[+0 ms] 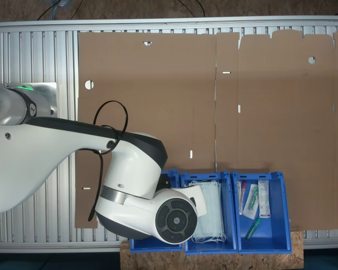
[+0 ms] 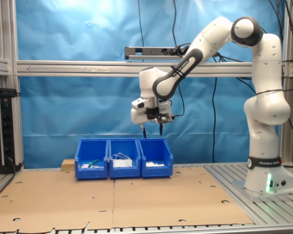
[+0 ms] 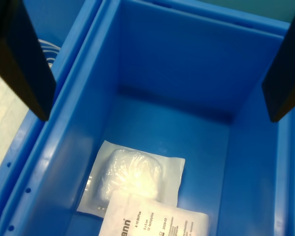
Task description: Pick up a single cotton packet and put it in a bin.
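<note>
Your cotton packet (image 3: 155,219) lies flat on the floor of the blue bin (image 3: 187,88), overlapping a puffy-centred white packet (image 3: 132,177). Your gripper (image 2: 153,131) hangs above that bin, fingers (image 3: 24,59) spread apart, holding nothing, pointing straight down.

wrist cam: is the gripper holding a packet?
No. The open gripper holds nothing; both packets lie on the floor of the bin.

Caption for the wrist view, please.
Open gripper above a blue bin holding a printed cotton packet overlapping a puffy-centred plain packet.
</note>
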